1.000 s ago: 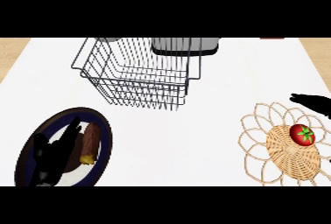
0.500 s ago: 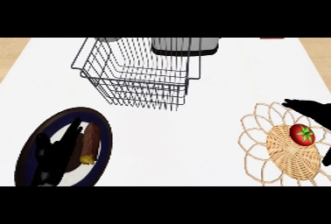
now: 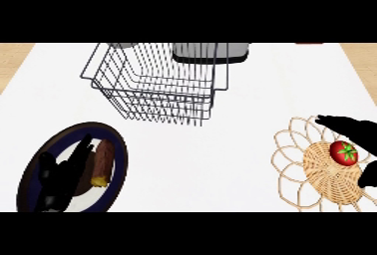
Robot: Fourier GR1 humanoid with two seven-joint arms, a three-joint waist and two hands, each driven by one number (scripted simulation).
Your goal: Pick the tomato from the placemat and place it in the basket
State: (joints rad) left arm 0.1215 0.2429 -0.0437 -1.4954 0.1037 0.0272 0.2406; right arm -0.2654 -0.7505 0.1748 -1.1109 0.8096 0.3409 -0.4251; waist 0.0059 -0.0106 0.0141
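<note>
A red tomato [image 3: 344, 152] with a green stem lies on the woven wicker placemat [image 3: 294, 159] at the right. My right hand [image 3: 352, 127] comes in from the right edge, open. Its straight fingers stretch just beyond the tomato and its thumb [image 3: 370, 175] shows on the near side, so the tomato sits in the gap between them. I cannot tell whether the hand touches it. The wire basket [image 3: 158, 82] stands at the back centre, well to the left of the placemat. My left hand [image 3: 57, 177] rests open over a dark plate at the lower left.
The dark plate [image 3: 116, 149] holds a brown and yellow piece of food [image 3: 101, 163]. A grey container [image 3: 210, 52] stands behind the basket. White counter lies between the placemat and the basket, with wooden edges at both far sides.
My right hand has moved further in from the right edge, its fingers reaching leftward past the tomato. The thumb now shows below the tomato. The tomato, basket and left hand stay still.
</note>
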